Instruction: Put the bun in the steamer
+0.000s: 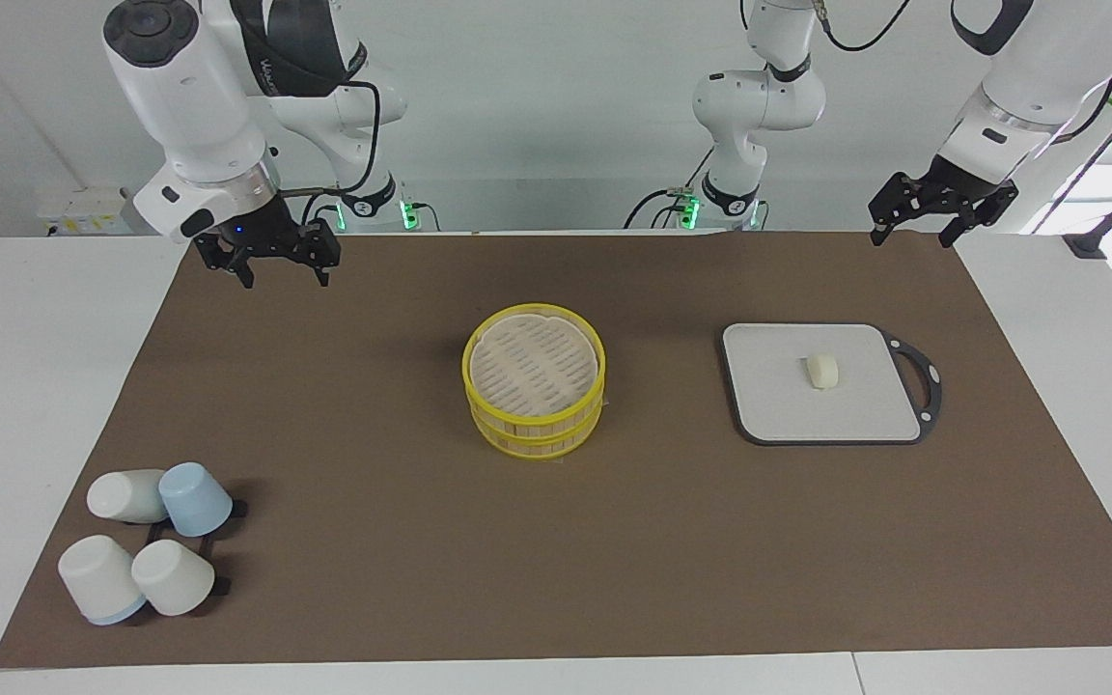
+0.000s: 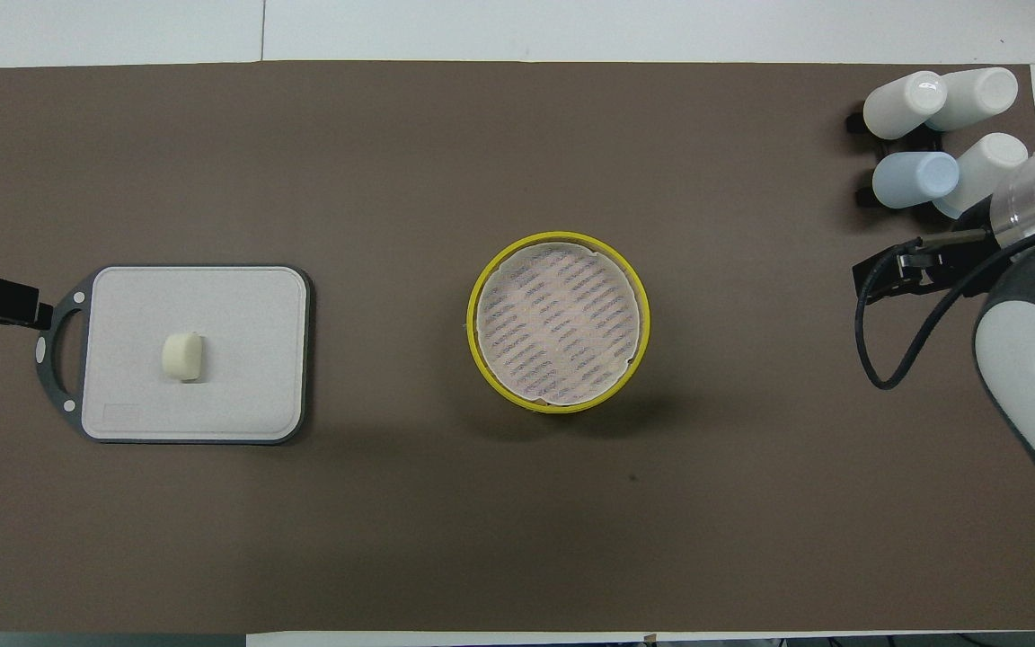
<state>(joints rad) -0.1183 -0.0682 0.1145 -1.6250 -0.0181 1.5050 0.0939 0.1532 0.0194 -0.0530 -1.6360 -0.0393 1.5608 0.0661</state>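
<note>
Brown matting (image 1: 556, 560) lies open around the centre-frame steamer (image 1: 534, 391); bun (image 1: 821, 371) sits mid-board (image 1: 778, 410). Left gripper (image 1: 937, 224) upper right, right gripper (image 1: 276, 268) upper left, fingers spread, holding nothing.

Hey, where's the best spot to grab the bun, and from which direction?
Probably from straight above, closing across the middle of the bun. It is a small rounded lump lying alone on the flat board, with bare board all round and nothing above it, so its sides look free for the fingers. The left gripper, open over the mat's edge at that end, is closer than the right gripper.
</note>
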